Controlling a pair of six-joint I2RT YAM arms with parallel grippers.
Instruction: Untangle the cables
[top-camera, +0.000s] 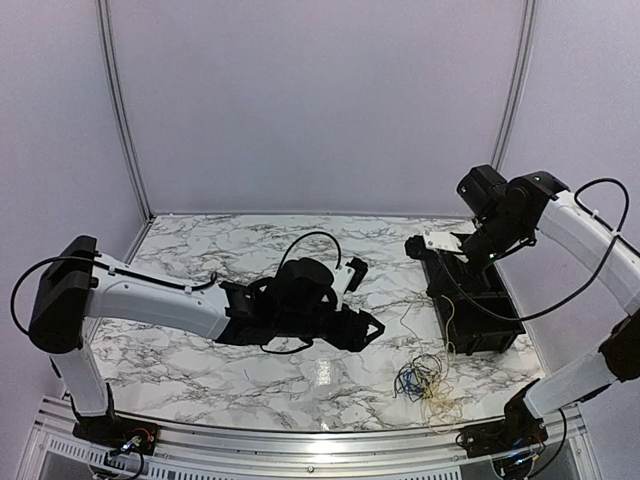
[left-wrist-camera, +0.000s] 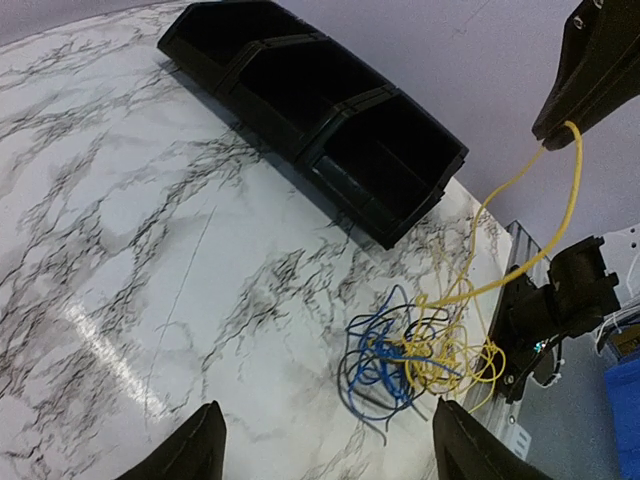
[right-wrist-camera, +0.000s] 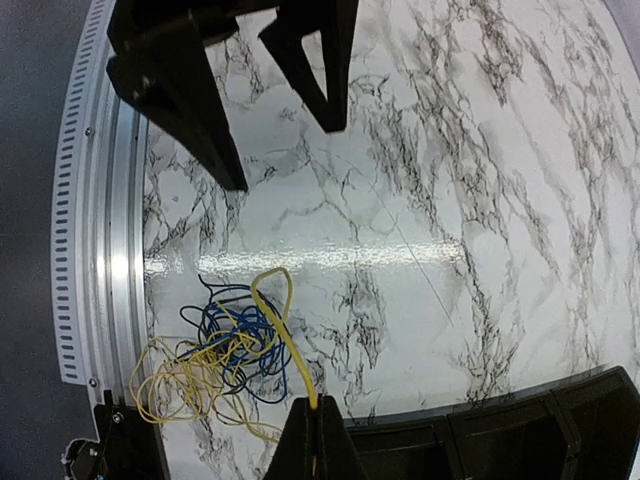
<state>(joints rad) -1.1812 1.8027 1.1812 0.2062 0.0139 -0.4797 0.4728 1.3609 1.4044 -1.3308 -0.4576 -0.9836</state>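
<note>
Right claw (right-wrist-camera: 315, 428) pinches a yellow cable (left-wrist-camera: 578, 175) — strand raised above the tangle (top-camera: 425, 380).

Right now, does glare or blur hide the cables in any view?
No. Top external: small glare left of the cables, which look thin and faint. Left wrist: a streak well clear, cables sharp. Right wrist: a bright band at their edge.

High rear overview; both wrist cameras above cables (right-wrist-camera: 238, 335)
</note>
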